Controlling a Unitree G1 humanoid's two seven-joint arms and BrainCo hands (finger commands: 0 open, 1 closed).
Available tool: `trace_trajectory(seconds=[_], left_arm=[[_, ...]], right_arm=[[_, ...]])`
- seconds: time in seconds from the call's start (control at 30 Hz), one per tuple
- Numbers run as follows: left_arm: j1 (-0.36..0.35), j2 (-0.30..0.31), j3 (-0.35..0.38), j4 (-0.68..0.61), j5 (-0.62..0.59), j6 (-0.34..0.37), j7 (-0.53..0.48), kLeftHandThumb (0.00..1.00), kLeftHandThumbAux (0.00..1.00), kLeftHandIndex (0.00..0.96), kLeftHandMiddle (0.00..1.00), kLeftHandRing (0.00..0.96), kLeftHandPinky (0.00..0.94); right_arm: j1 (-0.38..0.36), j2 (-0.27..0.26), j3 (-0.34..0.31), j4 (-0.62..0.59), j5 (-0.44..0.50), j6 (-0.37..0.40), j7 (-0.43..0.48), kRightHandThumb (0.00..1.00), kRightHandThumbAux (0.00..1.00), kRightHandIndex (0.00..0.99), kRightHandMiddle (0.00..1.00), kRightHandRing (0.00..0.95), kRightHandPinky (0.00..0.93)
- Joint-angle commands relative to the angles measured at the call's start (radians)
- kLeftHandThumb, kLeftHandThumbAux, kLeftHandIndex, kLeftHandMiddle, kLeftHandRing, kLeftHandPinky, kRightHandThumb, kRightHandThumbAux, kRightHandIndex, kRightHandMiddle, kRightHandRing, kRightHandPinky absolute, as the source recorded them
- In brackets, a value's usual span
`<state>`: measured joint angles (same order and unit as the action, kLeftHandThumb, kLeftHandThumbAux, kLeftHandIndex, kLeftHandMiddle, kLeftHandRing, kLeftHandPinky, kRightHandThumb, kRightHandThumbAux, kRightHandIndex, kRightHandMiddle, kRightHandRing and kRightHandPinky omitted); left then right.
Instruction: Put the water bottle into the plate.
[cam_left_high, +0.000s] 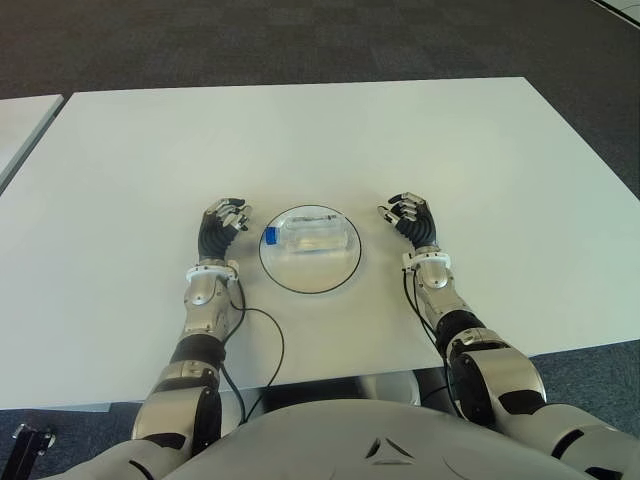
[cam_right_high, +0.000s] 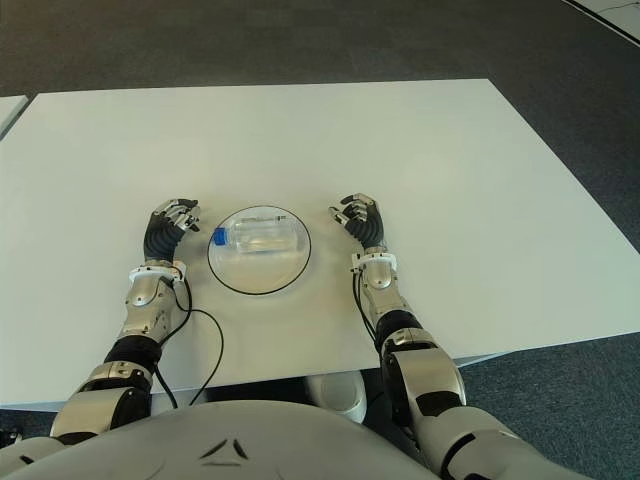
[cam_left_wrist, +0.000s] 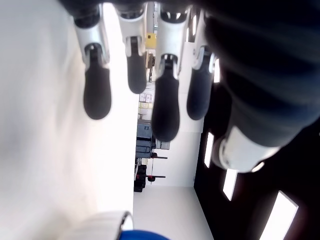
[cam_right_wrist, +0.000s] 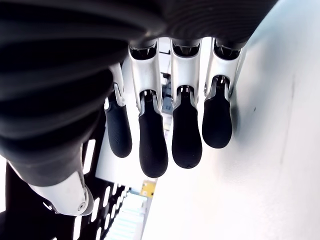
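Note:
A clear water bottle (cam_left_high: 308, 236) with a blue cap (cam_left_high: 270, 237) lies on its side inside the round glass plate (cam_left_high: 310, 277), cap toward my left. My left hand (cam_left_high: 225, 222) shows just left of the plate, its fingers (cam_left_wrist: 165, 102) relaxed and holding nothing. Just right of the plate is my right hand (cam_left_high: 408, 217), its fingers (cam_right_wrist: 186, 132) also loose and empty. Neither hand touches the bottle or the plate. In the left wrist view the blue cap (cam_left_wrist: 142, 235) shows at the picture's edge.
The white table (cam_left_high: 300, 140) stretches wide behind the plate and to both sides. A black cable (cam_left_high: 262, 345) runs from my left forearm over the table's front edge. Dark carpet (cam_left_high: 300, 40) lies beyond the far edge.

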<state>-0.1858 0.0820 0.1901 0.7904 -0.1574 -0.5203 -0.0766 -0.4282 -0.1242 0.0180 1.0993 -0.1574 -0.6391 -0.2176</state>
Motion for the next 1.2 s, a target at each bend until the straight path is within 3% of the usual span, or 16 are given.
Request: trace_trajectory(seconds=[0.03,1.2], left_arm=[[0.035,-0.017,0.005,0.025,0.010,0.039,0.028,0.711,0.711,0.435,0.633,0.610,0.593],[0.065,-0.009,0.040,-0.001,-0.005,0.004,0.024,0.712,0.709,0.435,0.604,0.576,0.561]], right_arm=[[0.032,0.009,0.001,0.021,-0.001,0.028,0.011,0.710,0.728,0.433,0.648,0.653,0.643],[0.031,0.008,-0.009,0.030,0.008,0.008,0.027,0.709,0.727,0.433,0.644,0.649,0.643]])
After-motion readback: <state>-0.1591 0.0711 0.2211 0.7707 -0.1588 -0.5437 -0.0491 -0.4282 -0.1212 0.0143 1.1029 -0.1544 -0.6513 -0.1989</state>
